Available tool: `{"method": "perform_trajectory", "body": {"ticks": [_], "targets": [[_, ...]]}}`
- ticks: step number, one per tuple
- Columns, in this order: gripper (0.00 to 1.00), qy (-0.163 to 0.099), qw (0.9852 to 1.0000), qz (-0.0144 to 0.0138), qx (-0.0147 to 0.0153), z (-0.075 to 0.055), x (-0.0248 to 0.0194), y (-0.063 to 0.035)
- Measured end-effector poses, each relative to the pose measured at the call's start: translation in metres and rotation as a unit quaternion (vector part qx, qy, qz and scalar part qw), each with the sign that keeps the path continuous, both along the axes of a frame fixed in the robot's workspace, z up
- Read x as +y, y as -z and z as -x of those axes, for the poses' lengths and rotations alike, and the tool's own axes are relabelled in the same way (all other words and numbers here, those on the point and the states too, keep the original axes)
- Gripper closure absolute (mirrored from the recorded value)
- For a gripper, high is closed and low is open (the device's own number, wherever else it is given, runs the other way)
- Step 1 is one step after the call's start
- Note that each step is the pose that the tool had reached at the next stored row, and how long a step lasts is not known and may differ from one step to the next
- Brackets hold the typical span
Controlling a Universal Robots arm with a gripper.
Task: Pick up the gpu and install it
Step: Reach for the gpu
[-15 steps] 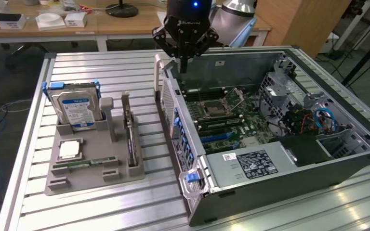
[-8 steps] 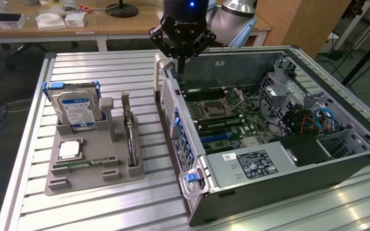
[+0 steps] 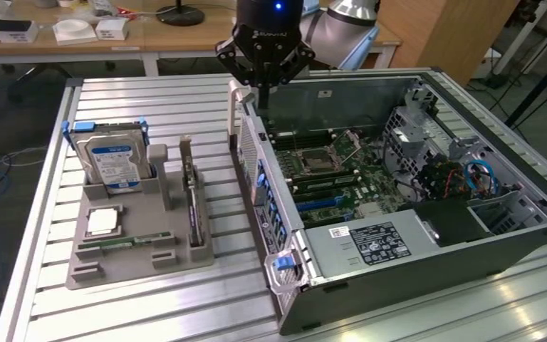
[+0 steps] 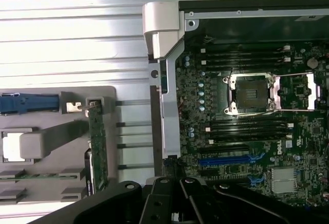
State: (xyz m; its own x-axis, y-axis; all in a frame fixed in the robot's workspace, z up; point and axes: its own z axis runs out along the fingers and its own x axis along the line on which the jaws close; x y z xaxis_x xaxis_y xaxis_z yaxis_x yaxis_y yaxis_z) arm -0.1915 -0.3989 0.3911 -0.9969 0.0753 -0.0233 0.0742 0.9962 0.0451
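The gpu (image 3: 194, 203) stands on edge in a slot of the grey holder tray (image 3: 140, 274), to the exterior view's left of the open computer case (image 3: 397, 242). In the wrist view the gpu (image 4: 97, 147) shows edge-on as a thin green-and-dark strip. My gripper (image 3: 262, 100) hangs above the far left corner of the case, well away from the card. Its fingers are shut with nothing between them. The gripper's black linkages (image 4: 177, 203) sit over the case's rear wall. The motherboard (image 3: 340, 171) lies bare, with a blue expansion slot (image 4: 226, 160).
The tray also holds a silver hard drive with a blue-white label (image 3: 112, 160), a processor chip (image 3: 102, 221) and a narrow green memory stick (image 3: 122, 244). The case's upright rear wall (image 3: 254, 178) stands between tray and motherboard. A cluttered desk (image 3: 83, 35) is behind.
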Motion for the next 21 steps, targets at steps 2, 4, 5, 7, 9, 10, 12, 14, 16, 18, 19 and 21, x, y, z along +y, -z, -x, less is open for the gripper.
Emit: {"method": "perform_trajectory", "body": {"ticks": [2,4,5,7,9,10,12,14,16,18,19,21], "targets": [[0.89,0.0,1.0,0.0,0.0,0.001,0.0,0.0001],[0.89,0.0,1.0,0.0,0.0,0.002,0.0,0.0001],[0.89,0.0,1.0,0.0,0.0,0.003,0.0,0.0001],[0.89,0.0,1.0,0.0,0.0,0.004,0.0,0.0002],[0.89,0.0,1.0,0.0,0.0,0.005,0.0,0.0002],[0.89,0.0,1.0,0.0,0.0,0.005,0.0,0.0003],[0.89,0.0,1.0,0.0,0.0,0.006,0.0,0.0003],[0.89,0.0,1.0,0.0,0.0,0.008,0.0,0.0004],[0.89,0.0,1.0,0.0,0.0,0.009,0.0,0.0005],[0.89,0.0,1.0,0.0,0.0,0.01,0.0,0.0005],[0.89,0.0,1.0,0.0,0.0,0.011,0.0,0.0006],[0.89,0.0,1.0,0.0,0.0,0.012,0.0,0.0007]]}}
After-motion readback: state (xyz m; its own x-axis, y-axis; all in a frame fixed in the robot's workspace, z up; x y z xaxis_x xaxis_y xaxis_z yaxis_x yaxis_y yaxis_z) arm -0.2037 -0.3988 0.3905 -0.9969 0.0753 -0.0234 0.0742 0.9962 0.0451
